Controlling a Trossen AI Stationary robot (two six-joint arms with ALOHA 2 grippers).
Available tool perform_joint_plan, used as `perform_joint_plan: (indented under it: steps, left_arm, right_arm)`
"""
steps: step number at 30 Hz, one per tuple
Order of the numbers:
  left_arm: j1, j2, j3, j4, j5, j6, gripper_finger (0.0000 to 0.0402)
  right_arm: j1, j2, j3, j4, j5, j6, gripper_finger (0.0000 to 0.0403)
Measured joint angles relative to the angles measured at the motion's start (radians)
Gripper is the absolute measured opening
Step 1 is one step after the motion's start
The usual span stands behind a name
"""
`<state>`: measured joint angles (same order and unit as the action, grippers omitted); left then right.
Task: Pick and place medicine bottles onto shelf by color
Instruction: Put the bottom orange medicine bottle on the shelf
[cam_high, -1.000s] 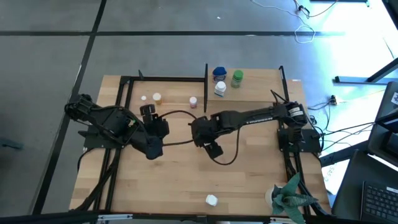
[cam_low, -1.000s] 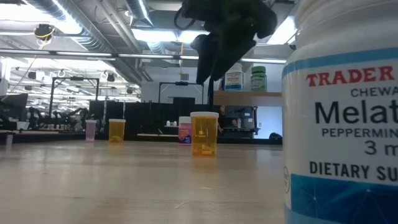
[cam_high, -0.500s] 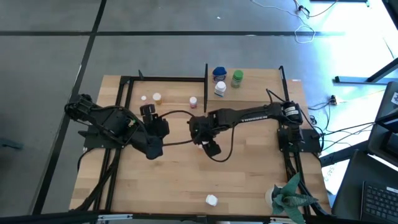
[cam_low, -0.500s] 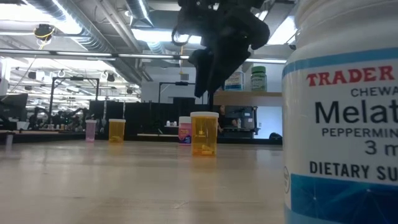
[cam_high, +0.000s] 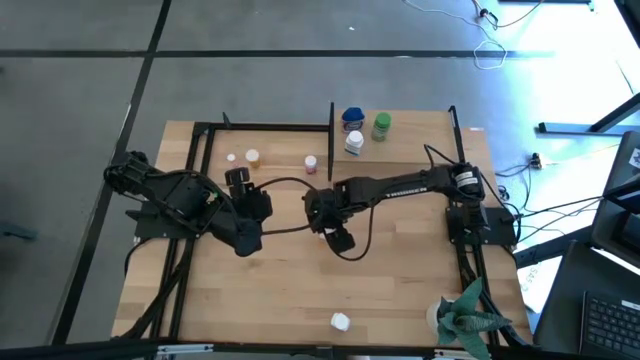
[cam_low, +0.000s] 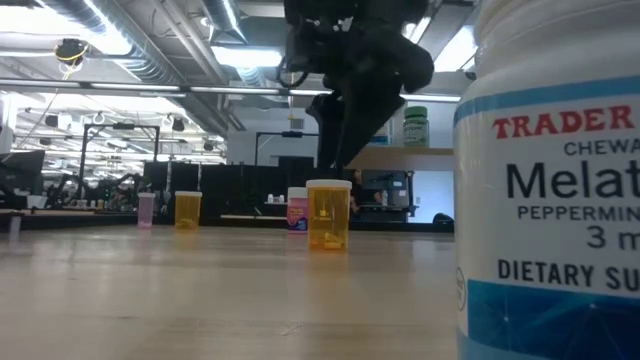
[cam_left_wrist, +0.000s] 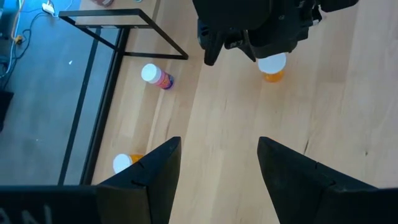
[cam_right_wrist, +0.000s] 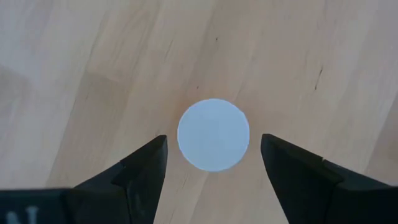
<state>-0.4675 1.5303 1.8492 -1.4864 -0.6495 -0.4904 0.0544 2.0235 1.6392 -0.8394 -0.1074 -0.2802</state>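
Right now | right hand (cam_right_wrist: 213, 163) spread wide, hanging straight above the white-capped orange bottle (cam_right_wrist: 213, 134) near bench (cam_high: 400, 300) centre, holding nothing | left hand (cam_left_wrist: 217, 165) released, idle at its 9 o'clock | risk: an off-centre drop clips the cap, tipping the bottle before it reaches the shelf (cam_high: 420, 125) at 12 o'clock.

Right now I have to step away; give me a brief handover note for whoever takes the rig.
Right gripper: open, poised straight above the orange bottle mid-table, not gripping yet.
Left gripper: open, empty, waiting left of centre.
Shelf: blue, green and white bottles at its left end.
Left to place: this orange one, another orange, a white-capped one beside it, a pink, and a white one at the near edge.
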Motion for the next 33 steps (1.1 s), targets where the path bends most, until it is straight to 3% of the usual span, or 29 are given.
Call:
perform_joint_plan:
  steps: [33]
  left_arm:
    - [0.000,0.000,0.000,0.000,0.000,0.000,0.0207]
  right_arm:
    - [-0.018,0.036,-0.076,0.141,0.009,0.011,0.0262]
